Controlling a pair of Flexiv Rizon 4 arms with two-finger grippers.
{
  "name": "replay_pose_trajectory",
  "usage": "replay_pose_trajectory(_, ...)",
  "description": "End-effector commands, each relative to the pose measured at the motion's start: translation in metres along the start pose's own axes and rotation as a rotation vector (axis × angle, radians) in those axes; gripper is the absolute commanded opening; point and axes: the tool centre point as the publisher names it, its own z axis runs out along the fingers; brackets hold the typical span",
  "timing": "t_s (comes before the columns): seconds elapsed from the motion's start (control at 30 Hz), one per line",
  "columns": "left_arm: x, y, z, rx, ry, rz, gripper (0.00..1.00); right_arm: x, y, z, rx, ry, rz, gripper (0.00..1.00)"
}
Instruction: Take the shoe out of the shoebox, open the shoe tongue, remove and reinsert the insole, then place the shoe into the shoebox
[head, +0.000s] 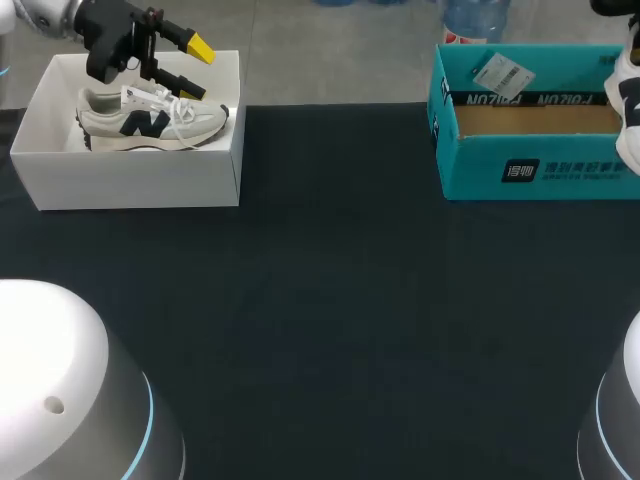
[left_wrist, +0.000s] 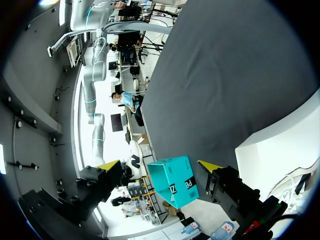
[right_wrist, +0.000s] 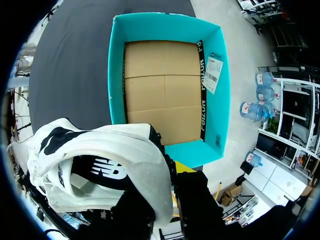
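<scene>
- R hand (right_wrist: 169, 172) is clamped on the shoe (right_wrist: 100, 155) at its opening. One yellow tip shows outside the upper; the other finger is hidden, prob. inside.
- The shoe hangs over the teal shoebox (right_wrist: 192, 150), off the floor of the box. From overhead only a sliver of the shoe shows, at the box's R end.
- Risk: the grip is on soft upper only, so the shoe could twist or slip out on the way down and land askew.
- Risk: the toe or heel could clip the box rim if the shoe isn't lined up w/ the long side. The box looks light and could get shoved or tipped.
- Can't tell whether the insole sits flat, since the inside of the shoe is partly hidden. If it's bunched, the shoe goes in half done.
- A label is stuck flat on the inside of the back wall.
- L hand (head: 195, 68) is wide open and empty, just above a second shoe (head: 150, 120) in the white box (head: 130, 180). It is near the laces, so a snag is poss. if it dips.
- The desk (head: 330, 320) separates the two boxes, which are well apart, so the arms don't crowd each other.
- The teal shoebox holds nothing else.
</scene>
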Motion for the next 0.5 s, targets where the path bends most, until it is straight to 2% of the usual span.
replay_pose_trajectory(0.03, 0.000, 0.000, -0.001, 0.003, 0.002, 0.001, 1.00, -0.009, -0.002, 0.002, 0.008, 0.044, 0.057, 0.00)
replay_pose_trajectory(0.17, 0.000, 0.000, -0.001, 0.003, 0.002, 0.001, 1.00, -0.006, -0.016, 0.003, -0.004, 0.095, 0.382, 0.00)
replay_pose_trajectory(0.3, 0.000, 0.000, -0.001, 0.003, 0.002, 0.001, 1.00, -0.001, -0.027, 0.000, 0.062, 0.135, 0.733, 0.00)
replay_pose_trajectory(0.5, 0.000, 0.000, -0.001, 0.003, 0.002, 0.001, 1.00, -0.002, -0.027, -0.009, 0.085, 0.196, 0.975, 0.00)
